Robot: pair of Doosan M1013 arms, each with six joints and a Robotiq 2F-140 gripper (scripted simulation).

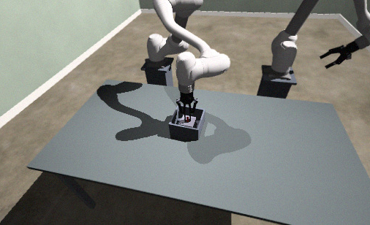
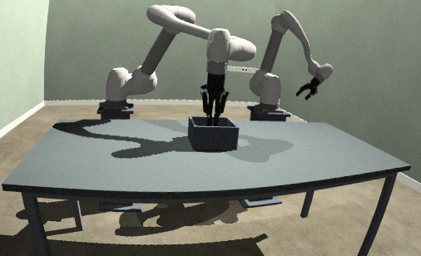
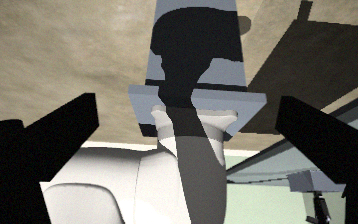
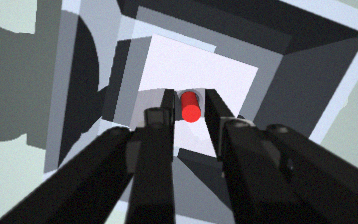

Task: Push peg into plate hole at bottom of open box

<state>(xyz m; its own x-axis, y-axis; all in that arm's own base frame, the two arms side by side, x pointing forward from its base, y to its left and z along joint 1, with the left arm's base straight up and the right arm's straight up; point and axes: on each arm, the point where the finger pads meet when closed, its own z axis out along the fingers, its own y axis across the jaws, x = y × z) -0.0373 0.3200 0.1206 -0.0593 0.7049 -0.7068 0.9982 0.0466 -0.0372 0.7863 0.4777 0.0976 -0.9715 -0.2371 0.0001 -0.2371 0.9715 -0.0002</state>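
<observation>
The red peg [image 1: 187, 118] [image 2: 212, 125] [image 4: 190, 107] stands with its far end at the hole of the white plate [image 4: 205, 60], inside the open box [image 1: 184, 133] [image 2: 214, 139] [image 4: 325, 65]. The hole's rim shows around the peg's base in the right wrist view; its depth in the hole cannot be told. My right gripper [image 1: 187, 116] [image 2: 213, 122] [image 4: 189, 104] points down into the box, slightly open, its fingers on either side of the peg with narrow gaps. My left gripper [image 1: 324, 62] [image 2: 303, 96] [image 3: 188, 111] is wide open and empty, far from the box.
The box walls surround my right fingers closely. The box stands on the grey table [image 1: 278, 161] [image 2: 108, 174]. The two arm pedestals [image 1: 274, 85] [image 1: 159, 74] stand behind the table. The arms' shadows fall across the table and the box.
</observation>
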